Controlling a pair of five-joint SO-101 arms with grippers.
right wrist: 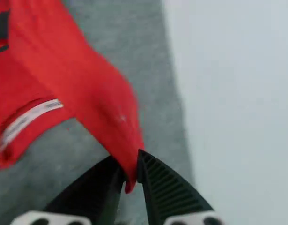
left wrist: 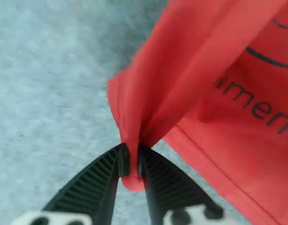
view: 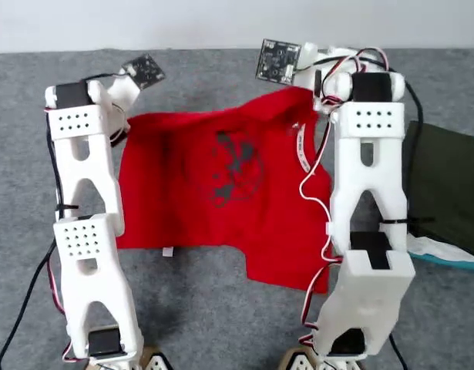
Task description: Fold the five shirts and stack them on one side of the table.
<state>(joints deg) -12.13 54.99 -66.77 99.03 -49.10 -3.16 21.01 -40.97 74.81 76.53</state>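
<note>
Status: red cotton T-shirt with a dark chest print (view: 213,193) lies spread on the grey felt-like table cover (view: 221,324), centre of the high view, between the two arms. Its top edge is raised at both ends, upper left and upper right.

Left gripper (left wrist: 131,159): fingers nearly closed, with only a bunched fold of red cloth between the ribbed pads. It has the upper-left corner of the shirt, and the cloth fans out from the pinch.

Right gripper (right wrist: 129,166): same story, fingers closed down on a thin tongue of red fabric. It has the upper-right corner, near the white wall (view: 221,23). The white neck label (view: 302,150) sits just below that grip.

Why held this way, my read: matched pinches on the two far corners keep that edge taut and level, so it can be carried over the body as one straight fold line. Pinches are shallow, right at the cloth edge, so slip risk is real if the arms pull apart.

Dark green folded garment (view: 448,185) sits at the right edge, with a white-and-teal cloth (view: 445,250) poking out at its lower side. That is probably the stack side. The red shirt is not yet folded.
</note>
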